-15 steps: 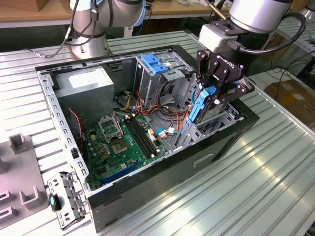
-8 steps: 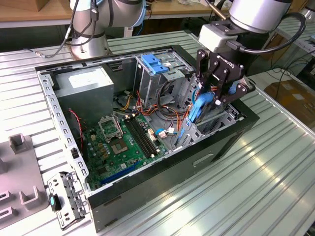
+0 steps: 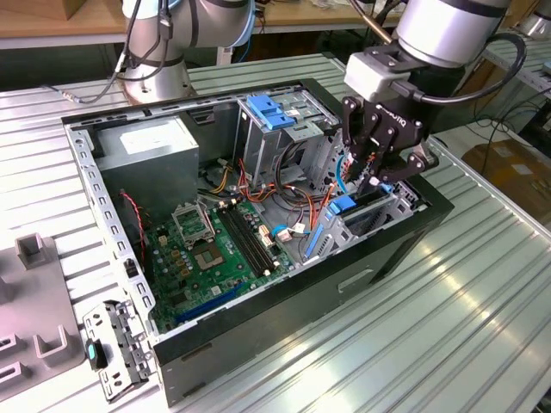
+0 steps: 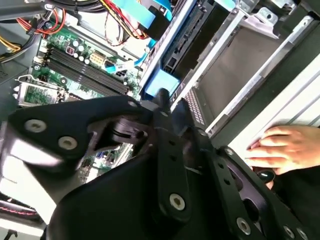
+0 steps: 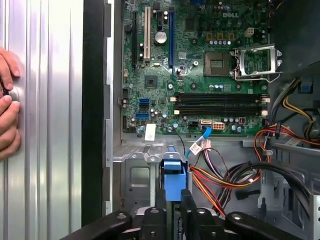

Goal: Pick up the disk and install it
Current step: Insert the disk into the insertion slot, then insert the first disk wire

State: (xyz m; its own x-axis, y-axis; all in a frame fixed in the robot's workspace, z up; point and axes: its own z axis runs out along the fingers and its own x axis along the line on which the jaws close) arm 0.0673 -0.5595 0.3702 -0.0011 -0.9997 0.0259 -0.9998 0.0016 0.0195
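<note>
The disk, a dark drive in a bright blue carrier, stands on edge in the metal drive bay at the exterior view's right end of the open computer case. My gripper hangs straight over that bay. In the first wrist view the two black fingers are closing in around the disk's blue end, with my gripper not yet shut on it. The second wrist view shows the disk lying along the bay rail beyond my gripper.
A person's hand rests on the ribbed table beside the case wall, hand. Inside are the motherboard, power supply, orange and red cables and a lighter blue latch. Grey fixtures lie at the exterior view's left.
</note>
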